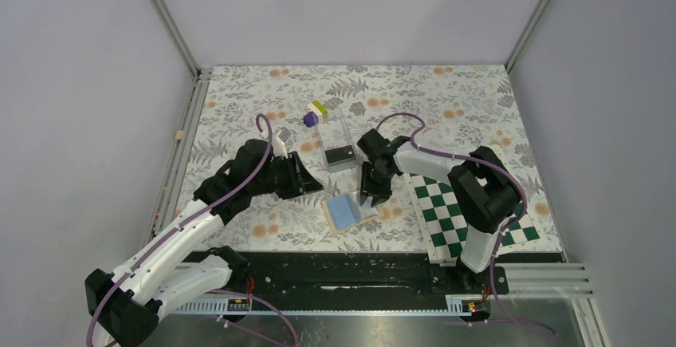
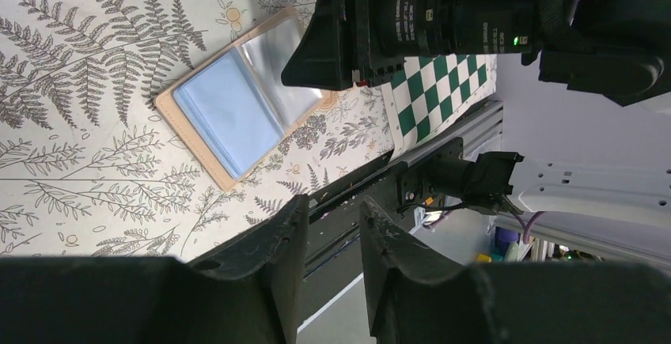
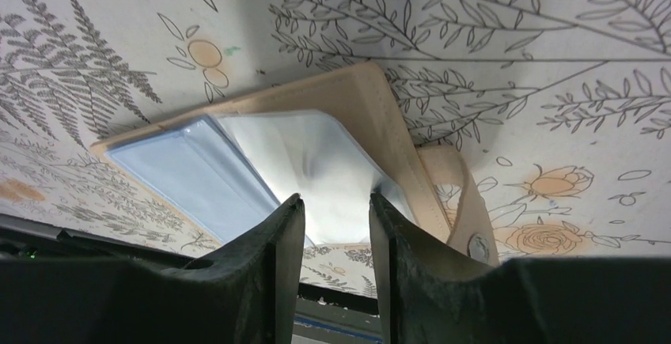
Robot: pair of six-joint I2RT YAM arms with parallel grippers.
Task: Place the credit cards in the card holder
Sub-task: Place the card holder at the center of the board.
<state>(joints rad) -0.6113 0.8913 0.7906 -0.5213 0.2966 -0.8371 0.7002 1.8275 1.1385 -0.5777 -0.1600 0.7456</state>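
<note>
light: bright, even, from above | shadow: soft, grey, on the table (image 3: 490, 12) beyond the right pincer (image 3: 334, 202) | glare: pale sheen on the card holder (image 3: 301, 150) just ahead of its tips | focus: pincer bodies dark and slightly soft in both wrist views; overhead view sharp

card holder (image 1: 343, 213) on the bench (image 1: 239, 108) under the right gripper (image 1: 371, 200), right of the left gripper (image 1: 315, 183); case (image 1: 335, 128) with a card (image 1: 340, 155) in it beyond both.
</note>
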